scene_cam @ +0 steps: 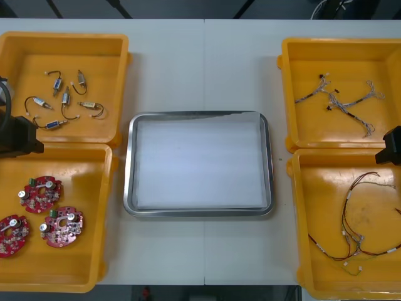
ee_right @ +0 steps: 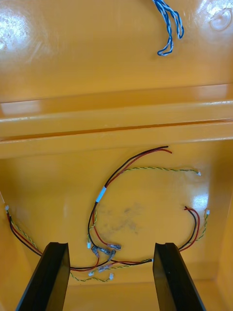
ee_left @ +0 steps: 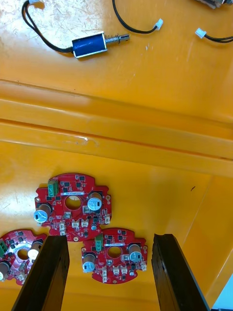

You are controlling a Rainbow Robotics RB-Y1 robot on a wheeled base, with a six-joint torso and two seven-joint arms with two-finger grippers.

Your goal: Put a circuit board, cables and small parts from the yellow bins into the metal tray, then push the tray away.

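1. Left gripper [ee_left: 110, 238]: spread wide, holds nothing, hangs over red circuit boards [ee_left: 73, 206] in near-left yellow bin [scene_cam: 62, 263].
2. Right gripper [ee_right: 110, 245]: wide, empty, above red and yellow cables [ee_right: 101, 195].
3. Metal tray [scene_cam: 199, 212]: white inside, sits between bins.

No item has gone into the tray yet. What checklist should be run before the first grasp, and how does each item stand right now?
1. Is the metal tray bare inside and ready to receive? ok.
2. Is the left gripper open, holding nothing, above the near left yellow bin? ok.
3. Is a circuit board lined up between the left fingers? ok.
4. Is that board free of the neighbouring board? cannot tell; their edges look very close.
5. Is the right gripper open above the red and yellow cables? ok.
6. Are those cables separate enough for a single pick? not ok; they look tangled together.
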